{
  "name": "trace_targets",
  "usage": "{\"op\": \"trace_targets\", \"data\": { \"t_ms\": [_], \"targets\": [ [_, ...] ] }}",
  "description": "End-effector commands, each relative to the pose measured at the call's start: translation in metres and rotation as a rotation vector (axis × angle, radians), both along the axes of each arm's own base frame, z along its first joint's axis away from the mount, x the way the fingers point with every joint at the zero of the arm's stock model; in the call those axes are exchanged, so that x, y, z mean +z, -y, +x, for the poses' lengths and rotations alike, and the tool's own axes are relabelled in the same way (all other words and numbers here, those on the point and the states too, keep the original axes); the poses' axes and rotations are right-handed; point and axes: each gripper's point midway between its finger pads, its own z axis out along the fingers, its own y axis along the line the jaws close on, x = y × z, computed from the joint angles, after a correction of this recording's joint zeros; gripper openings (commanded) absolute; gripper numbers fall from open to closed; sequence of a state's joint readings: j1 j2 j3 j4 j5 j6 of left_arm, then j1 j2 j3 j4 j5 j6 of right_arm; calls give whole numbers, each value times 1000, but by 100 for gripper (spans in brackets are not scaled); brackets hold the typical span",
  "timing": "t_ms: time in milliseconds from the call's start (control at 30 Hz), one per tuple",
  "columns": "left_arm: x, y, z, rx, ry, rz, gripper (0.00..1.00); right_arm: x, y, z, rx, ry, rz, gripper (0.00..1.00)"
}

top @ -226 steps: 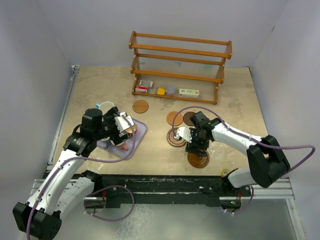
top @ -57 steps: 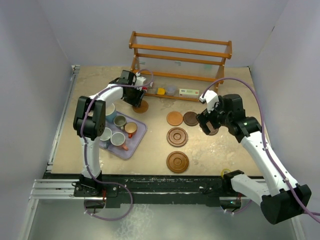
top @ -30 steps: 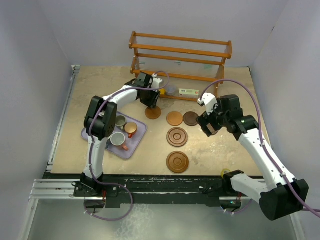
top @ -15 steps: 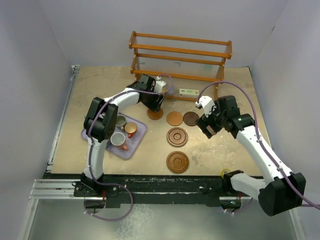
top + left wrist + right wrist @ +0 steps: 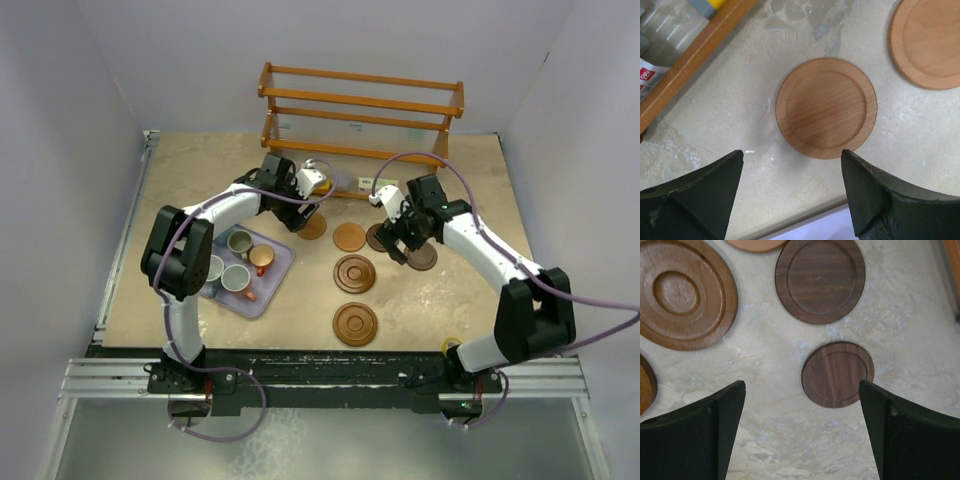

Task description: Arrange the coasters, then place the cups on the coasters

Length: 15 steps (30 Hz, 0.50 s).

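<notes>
Lavender tray (image 5: 271, 284) holds cups (image 5: 237, 277) (1 grey-green cup (image 5: 240, 241)).

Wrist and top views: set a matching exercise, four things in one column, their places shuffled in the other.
Things:
1. light brown round wooden coaster
2. dark brown round wooden coaster
3. copper-orange handled cup
4. grooved mid-brown round wooden coaster

Places:
A. on the lavender rectangular tray
B. lying flat below the open right tool
C. lowest in the top external view
D. lying flat below the open left tool

Pairs: 1-D, 2-B, 3-A, 4-C
</notes>
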<state>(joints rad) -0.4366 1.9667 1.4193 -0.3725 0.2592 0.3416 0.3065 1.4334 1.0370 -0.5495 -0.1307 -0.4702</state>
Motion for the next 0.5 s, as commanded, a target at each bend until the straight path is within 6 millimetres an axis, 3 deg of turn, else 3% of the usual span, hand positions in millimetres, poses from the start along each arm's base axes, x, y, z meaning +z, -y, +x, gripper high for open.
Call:
{"op": "trace_targets", "data": {
  "t_ms": [0, 267, 467],
  "targets": [
    [13, -6, 9, -74, 88, 34, 77, 11, -23, 31, 22, 55, 41, 96],
    [-3, 1, 5, -155, 41, 43, 77, -12, -42, 56, 33, -20, 28, 98],
    [-8, 6, 8, -124, 20, 12, 76, -29, -45, 68, 48, -53, 1, 97]
  ]
}}
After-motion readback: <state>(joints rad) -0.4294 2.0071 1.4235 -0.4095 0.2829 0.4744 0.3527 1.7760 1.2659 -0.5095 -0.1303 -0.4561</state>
